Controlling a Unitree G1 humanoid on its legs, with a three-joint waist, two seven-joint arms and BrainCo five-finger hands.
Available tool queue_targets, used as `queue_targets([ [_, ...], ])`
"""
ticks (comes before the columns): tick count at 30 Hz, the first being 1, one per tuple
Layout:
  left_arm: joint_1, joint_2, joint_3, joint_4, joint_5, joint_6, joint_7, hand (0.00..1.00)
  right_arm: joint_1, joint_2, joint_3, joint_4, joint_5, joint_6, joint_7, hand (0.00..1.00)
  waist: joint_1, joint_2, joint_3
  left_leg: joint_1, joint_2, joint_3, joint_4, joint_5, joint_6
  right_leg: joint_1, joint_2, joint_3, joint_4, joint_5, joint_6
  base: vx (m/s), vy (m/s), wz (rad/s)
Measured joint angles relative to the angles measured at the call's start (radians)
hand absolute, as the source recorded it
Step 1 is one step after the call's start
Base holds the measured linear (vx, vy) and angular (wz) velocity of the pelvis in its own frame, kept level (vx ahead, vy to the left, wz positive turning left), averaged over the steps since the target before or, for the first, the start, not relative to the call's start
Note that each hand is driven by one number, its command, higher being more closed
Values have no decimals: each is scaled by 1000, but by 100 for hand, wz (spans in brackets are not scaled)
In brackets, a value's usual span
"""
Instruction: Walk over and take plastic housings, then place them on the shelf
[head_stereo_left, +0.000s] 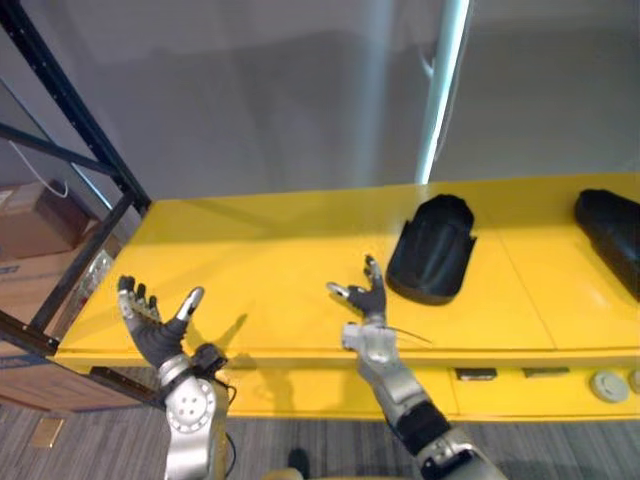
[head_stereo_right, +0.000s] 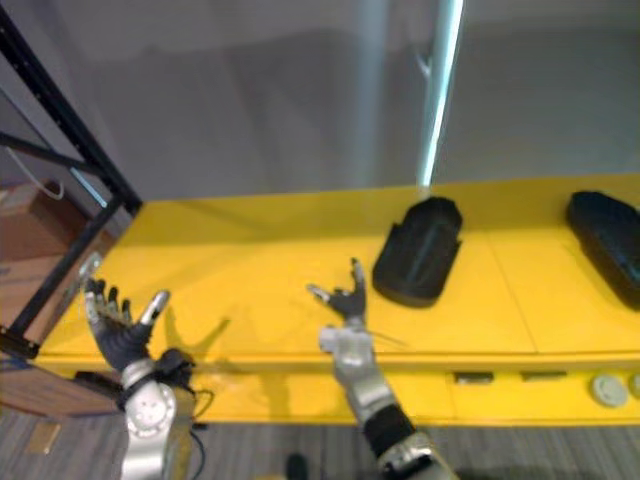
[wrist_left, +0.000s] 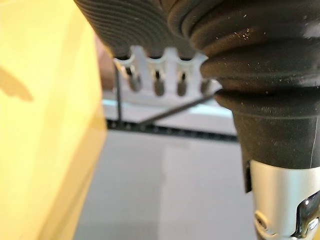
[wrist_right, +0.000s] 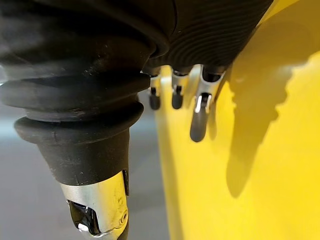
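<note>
Two black plastic housings lie on a yellow table (head_stereo_left: 280, 260): one housing (head_stereo_left: 432, 248) near the middle, another housing (head_stereo_left: 610, 235) at the right edge of view. My right hand (head_stereo_left: 366, 296) hovers open over the table's front part, just left of the middle housing and apart from it. My left hand (head_stereo_left: 152, 325) is raised at the table's front left corner, fingers spread and empty. In the wrist views, my left fingers (wrist_left: 159, 82) and right fingers (wrist_right: 199, 117) hang straight with nothing in them.
A black metal shelf frame (head_stereo_left: 90, 150) stands at the left, beside the table. Cardboard boxes (head_stereo_left: 35, 225) sit behind the frame. Small round parts (head_stereo_left: 606, 385) lie on a lower ledge at the front right. A grey wall rises behind the table.
</note>
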Motion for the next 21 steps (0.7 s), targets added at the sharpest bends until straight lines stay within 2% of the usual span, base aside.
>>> queue_targets([
  [13, 0, 1, -37, -22, 0, 27, 3, 0, 83, -5, -3, -93, -19, 13, -2, 0, -15, -9, 4, 13, 7, 31, 0, -2, 1, -14, -2, 27, 15, -3, -3, 5, -2, -7],
  [21, 2, 1, -40, -45, 0, 47, 5, 0, 139, -10, -52, -167, -21, 22, -24, 0, -18, -13, 3, 15, 9, 34, 0, -5, 1, -17, -4, 31, 17, -7, -4, 0, 0, -1],
])
